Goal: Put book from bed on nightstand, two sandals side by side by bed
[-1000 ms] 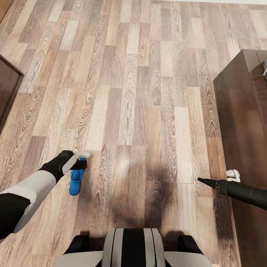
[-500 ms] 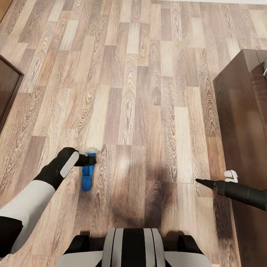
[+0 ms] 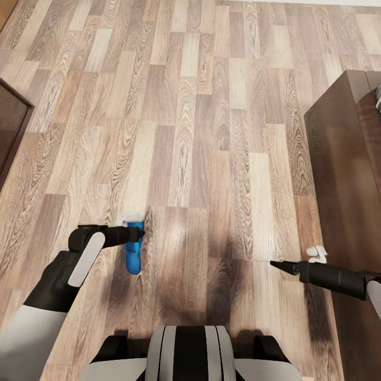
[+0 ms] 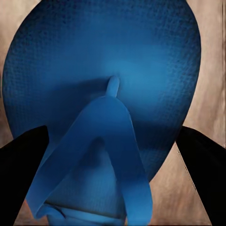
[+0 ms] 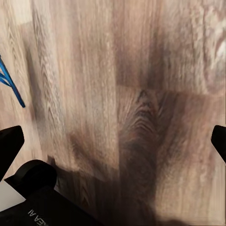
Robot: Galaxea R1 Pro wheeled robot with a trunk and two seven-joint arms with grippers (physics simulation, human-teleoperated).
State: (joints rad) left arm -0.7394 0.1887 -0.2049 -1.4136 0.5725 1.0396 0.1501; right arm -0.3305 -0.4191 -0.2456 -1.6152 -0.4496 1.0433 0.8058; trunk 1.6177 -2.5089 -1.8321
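Note:
A bright blue sandal hangs from my left gripper, a little above the wood floor at the lower left of the head view. In the left wrist view the sandal shows its sole and strap close up, with a dark finger on either side, so my left gripper is shut on it. My right gripper hovers over the floor at the lower right, open and holding nothing; its fingertips sit far apart. A sliver of the sandal shows in the right wrist view. The book and the other sandal are out of view.
A glossy dark brown wooden piece of furniture stands along the right side, close behind my right arm. Another dark brown furniture edge shows at the far left. Wood-plank floor stretches ahead. My base is at the bottom.
My left arm has swung to the right and slightly nearer, carrying the blue sandal. My right gripper has slid a little left and down. The camera has not moved.

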